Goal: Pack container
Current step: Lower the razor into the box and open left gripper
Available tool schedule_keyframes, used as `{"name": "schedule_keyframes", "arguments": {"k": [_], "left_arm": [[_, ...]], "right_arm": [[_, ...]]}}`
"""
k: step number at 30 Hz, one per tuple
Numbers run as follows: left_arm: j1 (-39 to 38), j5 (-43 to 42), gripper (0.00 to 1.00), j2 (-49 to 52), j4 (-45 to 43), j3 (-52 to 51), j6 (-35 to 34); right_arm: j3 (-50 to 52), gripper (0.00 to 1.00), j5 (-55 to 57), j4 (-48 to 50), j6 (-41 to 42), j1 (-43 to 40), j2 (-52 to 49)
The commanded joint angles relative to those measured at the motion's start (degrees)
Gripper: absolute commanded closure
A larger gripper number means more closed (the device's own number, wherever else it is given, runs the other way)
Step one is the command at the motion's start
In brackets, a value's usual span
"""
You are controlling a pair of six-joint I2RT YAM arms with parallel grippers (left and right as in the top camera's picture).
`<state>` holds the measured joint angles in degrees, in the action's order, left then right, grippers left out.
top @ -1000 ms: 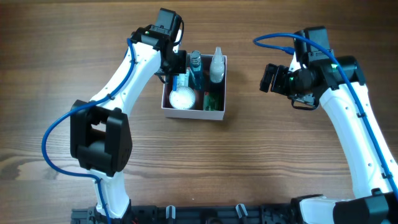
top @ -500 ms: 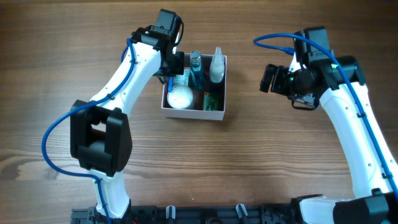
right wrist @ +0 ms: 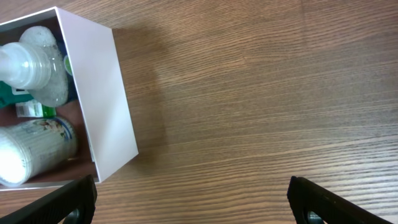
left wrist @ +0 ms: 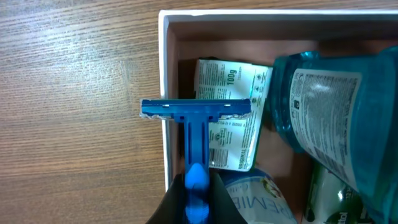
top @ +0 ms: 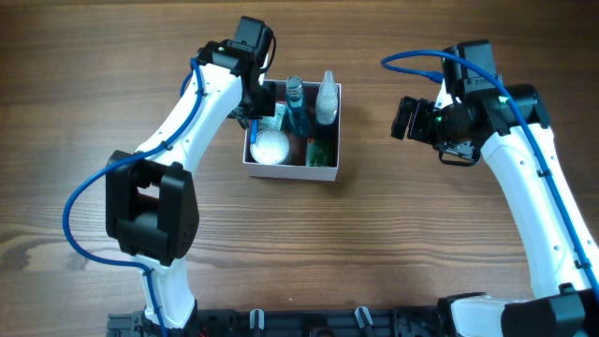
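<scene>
The container [top: 324, 171] is a square white box with a pinkish-brown inside, at the table's middle back. It holds a blue bottle [top: 295, 108], a clear spray bottle [top: 326, 98], a round white-lidded jar [top: 271, 147] and a white packet [left wrist: 230, 115]. My left gripper [left wrist: 198, 202] is shut on a blue razor [left wrist: 196, 127], whose head lies across the container's left wall [left wrist: 165, 93]. My right gripper [right wrist: 193, 202] is open and empty over bare table, to the right of the container [right wrist: 106, 106].
The wooden table [top: 402, 234] surrounds the container. The left arm [top: 201, 103] reaches over the table from the front left, the right arm [top: 524, 187] from the front right.
My left gripper has shifted slightly left and toward the front with the razor. The white-lidded jar shows more fully. The right arm has not moved.
</scene>
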<state>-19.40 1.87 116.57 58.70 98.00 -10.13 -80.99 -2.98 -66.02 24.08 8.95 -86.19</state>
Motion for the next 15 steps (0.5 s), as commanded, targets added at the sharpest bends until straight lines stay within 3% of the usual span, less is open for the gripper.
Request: {"name": "schedule_keyframes", "arguments": {"k": [1,15], "left_arm": [[0.3,0.9,0.96,0.0,1.6,0.7,2.7],[0.3,7.2,0.95,-0.2,0.2,0.7,3.7]], "right_arm": [[0.1,0.0,0.0,0.0,-0.7,-0.2,-0.5],[0.1,0.0,0.0,0.0,-0.7,-0.2,-0.5]]}}
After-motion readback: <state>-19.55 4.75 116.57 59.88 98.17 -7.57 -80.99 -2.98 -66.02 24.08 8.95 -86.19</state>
